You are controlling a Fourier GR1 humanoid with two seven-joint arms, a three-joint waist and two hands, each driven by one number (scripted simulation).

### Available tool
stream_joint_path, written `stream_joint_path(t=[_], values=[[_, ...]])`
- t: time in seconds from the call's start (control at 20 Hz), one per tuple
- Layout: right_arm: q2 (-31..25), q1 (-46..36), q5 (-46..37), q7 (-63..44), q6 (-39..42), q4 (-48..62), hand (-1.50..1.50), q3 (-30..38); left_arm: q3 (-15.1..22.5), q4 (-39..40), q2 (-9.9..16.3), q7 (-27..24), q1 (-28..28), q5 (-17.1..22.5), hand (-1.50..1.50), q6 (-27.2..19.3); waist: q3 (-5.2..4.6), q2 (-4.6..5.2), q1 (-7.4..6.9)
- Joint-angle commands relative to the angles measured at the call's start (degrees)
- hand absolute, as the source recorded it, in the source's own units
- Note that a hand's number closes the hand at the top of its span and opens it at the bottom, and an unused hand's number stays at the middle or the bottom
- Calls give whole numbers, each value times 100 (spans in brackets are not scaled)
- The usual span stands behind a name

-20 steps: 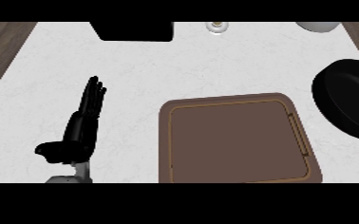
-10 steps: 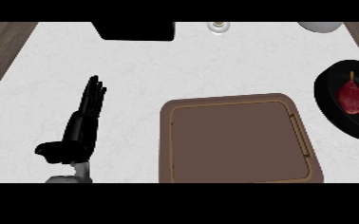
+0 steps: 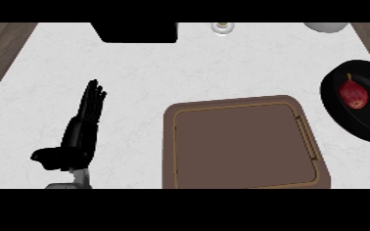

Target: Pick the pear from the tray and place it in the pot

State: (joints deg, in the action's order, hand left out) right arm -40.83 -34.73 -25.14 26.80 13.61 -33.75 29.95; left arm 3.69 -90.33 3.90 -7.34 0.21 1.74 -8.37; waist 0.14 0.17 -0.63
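The white tabletop (image 3: 180,73) fills most of the view. A big brown tray (image 3: 245,147) sits on it. At the right edge is a black pot (image 3: 339,110). The left hand (image 3: 80,132) rests at the lower left, open, fingers straight. The red pear (image 3: 353,93) lies inside the pot, far across from that hand, with the tray between them.

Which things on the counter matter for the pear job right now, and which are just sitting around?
Job things:
- pear, red, already lying in the pot
- pot, black, at the right edge
- tray, brown, nothing on it
- left hand, open, resting at lower left

Lying about:
- black box at the top
- small glass item
- pale dish, top right corner
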Motion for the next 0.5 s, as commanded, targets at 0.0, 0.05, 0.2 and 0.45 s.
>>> stream_joint_path(t=[0.0, 0.05, 0.2, 0.45], values=[[-224, -308, 749, -34, 505, 553, -150, 696, 73, 278, -205, -107, -186, -116, 0, -158, -2, 26, 18], [-267, -260, 836, -71, 506, 659, -150, 796, -40, -148, 62, 164, -13, -20, 0, -24, -1, 5, -26], [-698, -199, 884, 307, 519, 1321, -150, 980, 77, -73, -62, 121, -64, -42, 0, -7, 6, 46, -80], [-1191, -365, 967, 561, 598, 1837, -150, 1129, 48, -23, -91, 173, -270, -94, 0, -68, 13, 69, -130]])
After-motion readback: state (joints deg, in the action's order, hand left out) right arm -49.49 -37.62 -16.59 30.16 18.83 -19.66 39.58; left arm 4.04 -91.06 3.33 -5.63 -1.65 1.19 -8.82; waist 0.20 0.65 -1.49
